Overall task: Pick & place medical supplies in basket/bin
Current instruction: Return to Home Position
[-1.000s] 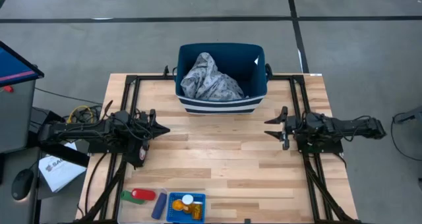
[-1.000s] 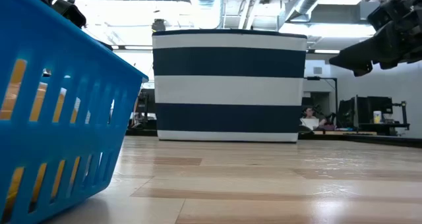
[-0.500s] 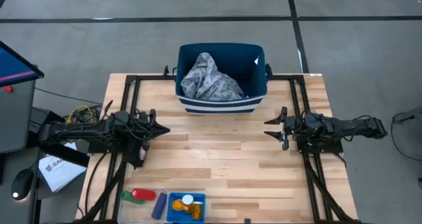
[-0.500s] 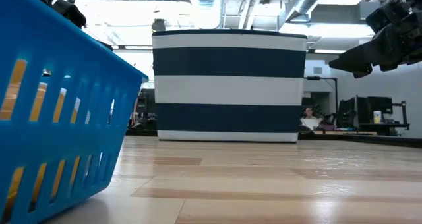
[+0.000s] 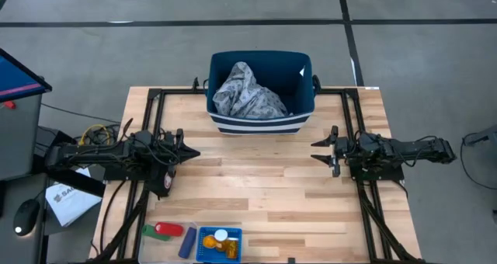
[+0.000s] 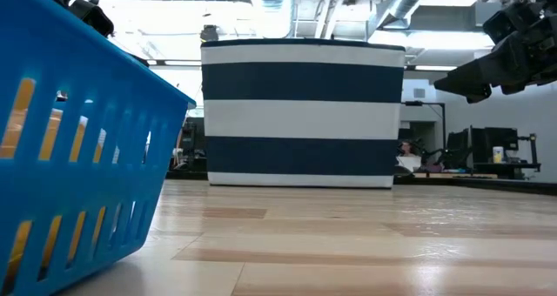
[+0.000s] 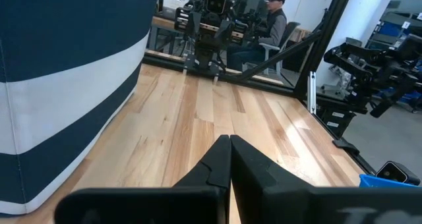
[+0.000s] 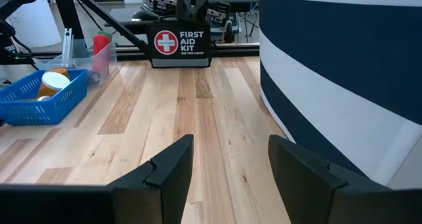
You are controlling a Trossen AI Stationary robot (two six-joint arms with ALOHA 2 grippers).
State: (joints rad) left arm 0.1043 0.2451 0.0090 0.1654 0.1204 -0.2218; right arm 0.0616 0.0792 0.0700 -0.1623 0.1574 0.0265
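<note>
Left hand (image 5: 194, 152) pressed together, empty, over desk (image 5: 256, 186), left side. Right hand (image 5: 315, 151) spread, empty, right side. Blue basket (image 5: 240, 245) at near edge holds orange pill bottles (image 5: 210, 241).

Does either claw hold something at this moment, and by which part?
Nothing is held: the left claw is shut on nothing, and the right claw is open and empty.
</note>
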